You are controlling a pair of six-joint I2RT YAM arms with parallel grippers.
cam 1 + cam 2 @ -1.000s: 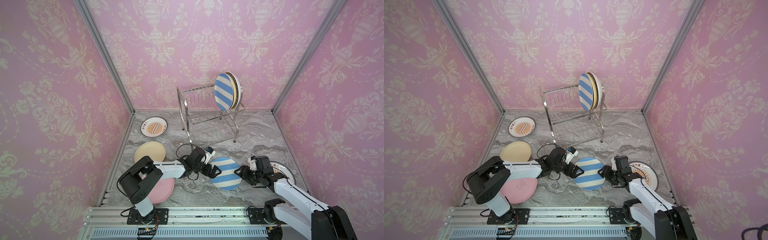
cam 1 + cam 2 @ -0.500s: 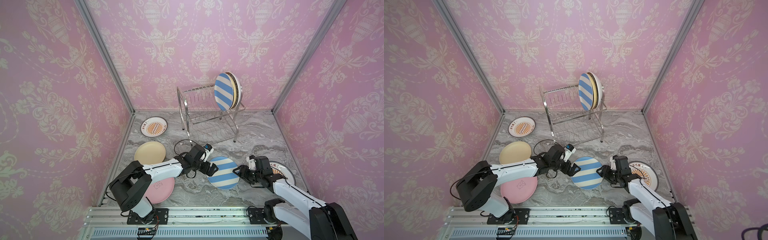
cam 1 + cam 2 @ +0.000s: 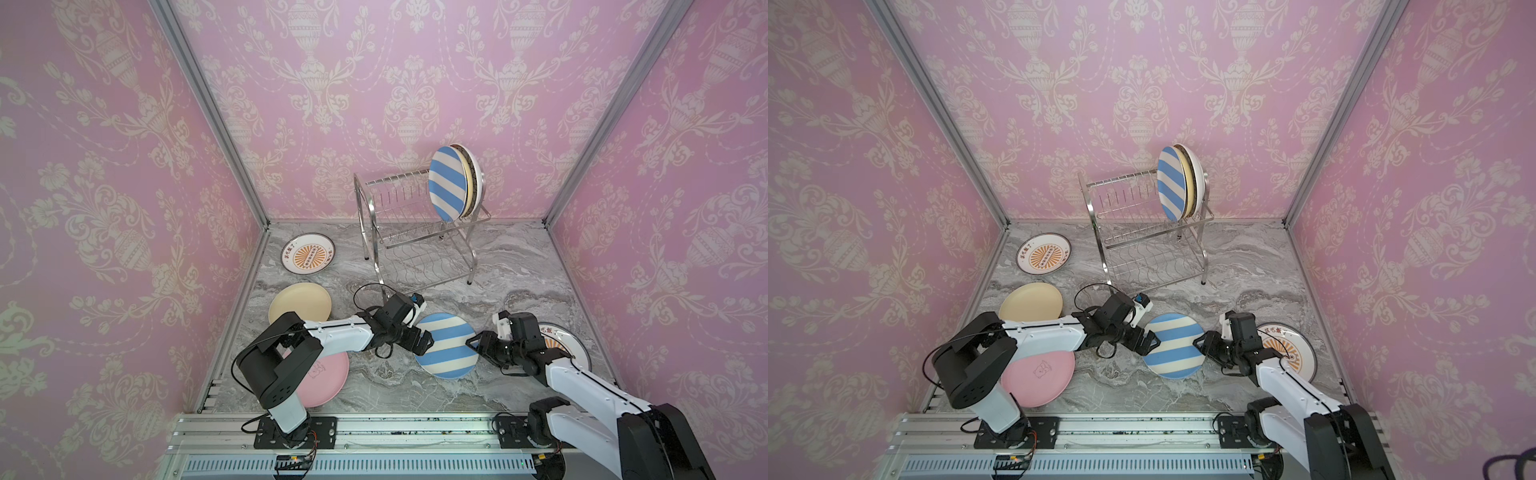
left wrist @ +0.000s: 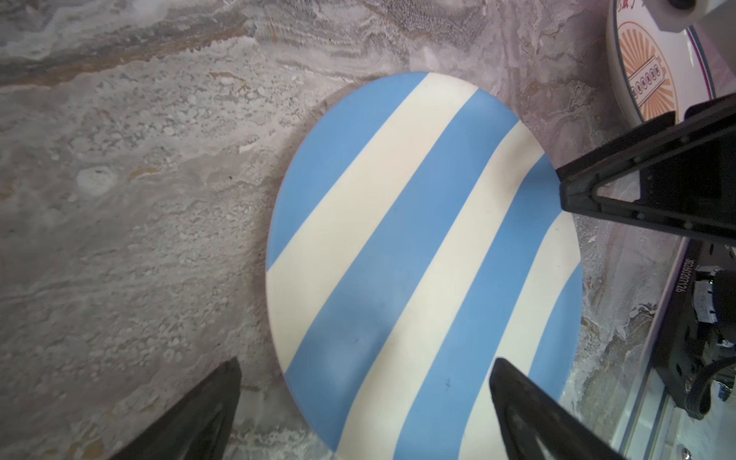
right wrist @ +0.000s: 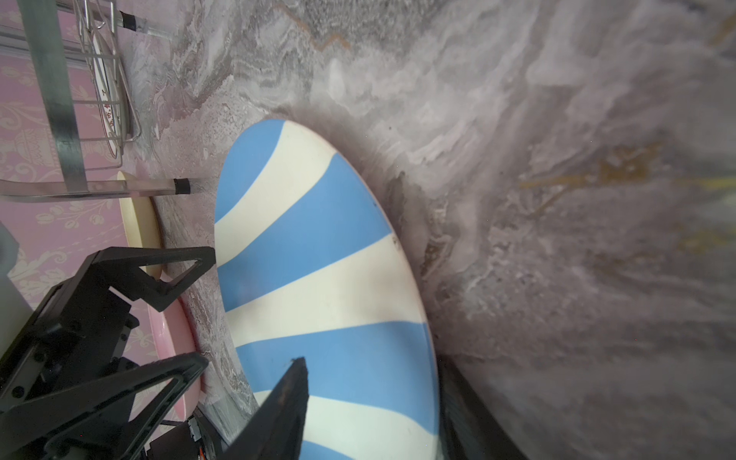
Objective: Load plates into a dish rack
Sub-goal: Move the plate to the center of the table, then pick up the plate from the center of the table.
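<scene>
right wrist — fingers (image 5: 288, 402) have reached the striped plate (image 5: 318, 278)

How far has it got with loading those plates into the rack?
Done: three plates stand on the top shelf of the rack. In hand: the right jaws straddle the rim of the striped plate on the table, the left jaws open at its opposite edge. Left: the yellow, the pink and two sunburst plates, lying flat.

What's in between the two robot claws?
The striped plate on the table lies between the left gripper and the right gripper, in both top views.
</scene>
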